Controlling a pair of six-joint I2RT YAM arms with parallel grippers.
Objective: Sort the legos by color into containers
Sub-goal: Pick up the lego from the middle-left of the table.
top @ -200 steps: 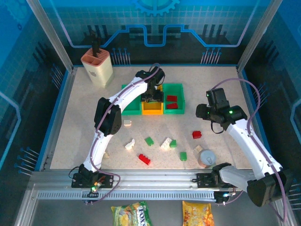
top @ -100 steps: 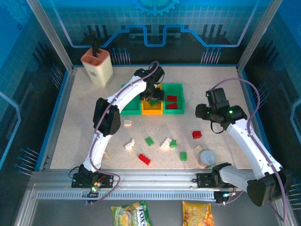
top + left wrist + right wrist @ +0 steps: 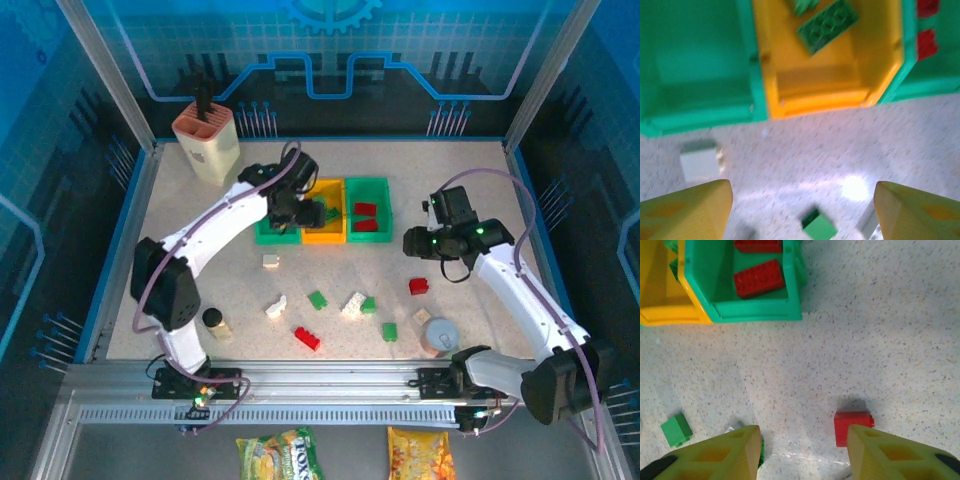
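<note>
My left gripper [image 3: 303, 212] hangs open and empty over the near wall between the left green bin [image 3: 272, 233] and the yellow bin [image 3: 325, 234]. Two green bricks lie in the yellow bin [image 3: 830, 85]; the left green bin [image 3: 695, 65] looks empty. The right green bin [image 3: 372, 190] holds two red bricks [image 3: 759, 278]. My right gripper [image 3: 413, 243] is open above the table, with a red brick [image 3: 852, 426] just ahead of its right finger [image 3: 895, 452]. Loose red [image 3: 307, 338], green [image 3: 317, 299] and white [image 3: 270, 261] legos lie on the table's near half.
A beige slotted holder [image 3: 207, 143] stands at the back left. A small black-capped bottle [image 3: 213, 320] is near the left arm's base, and a grey cup [image 3: 441, 337] sits at the front right. A white brick [image 3: 699, 161] and a green brick [image 3: 818, 227] lie below the left gripper [image 3: 802, 215].
My left gripper has pulled back and left from above the yellow bin, its arm swinging left and uncovering the bottle. My right gripper has shifted slightly left.
</note>
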